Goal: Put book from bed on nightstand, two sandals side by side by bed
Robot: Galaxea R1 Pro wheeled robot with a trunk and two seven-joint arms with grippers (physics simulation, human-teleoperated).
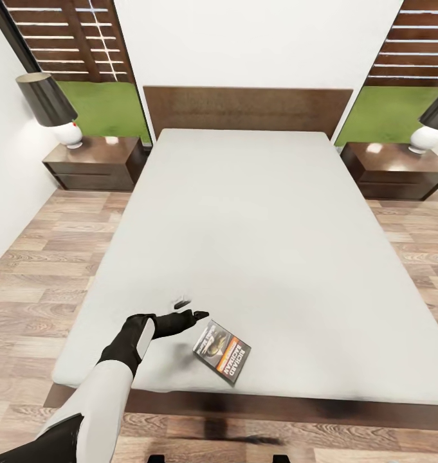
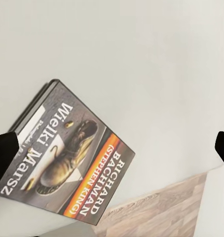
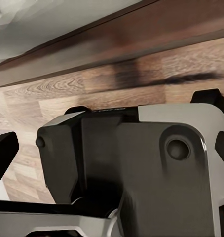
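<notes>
Closest to the head camera, the left arm [image 1: 109, 386] reaches up over the foot of the bed [image 1: 264, 212], its white forearm ending in the black left gripper [image 1: 191, 316]. Its fingers spread wide with nothing between them; in the left wrist view one dark fingertip [image 2: 4, 157] sits at each side edge of the picture, far apart.

Just nearer the camera than that gripper's fingers and slightly to their right lies the book [image 1: 222, 351], flat on the pale grey-white mattress near the foot edge, turned at an angle, apart from the fingers. From the left wrist camera the book [image 2: 72, 160] shows a dark cover with a worn boot pictured on it, white letters "Wielki Marsz", and an orange band carrying "RICHARD BACHMAN (STEPHEN KING)". One corner of it is covered by the fingertip, and beyond the mattress edge a strip of wood-plank floor [image 2: 156, 212] appears.

Far beyond the gripper, either side of the dark headboard [image 1: 247, 109], stand two nightstands [image 1: 93, 161] [image 1: 392, 168], each bearing a lamp [image 1: 51, 106]; the right-hand lamp is cut off by the frame.

From the right wrist camera, dark fingertips of the right gripper [image 3: 114, 153] show at both side edges, wide apart, over the robot's own grey and black body [image 3: 141, 168]; the bed's brown frame [image 3: 112, 44] and floor lie behind.
</notes>
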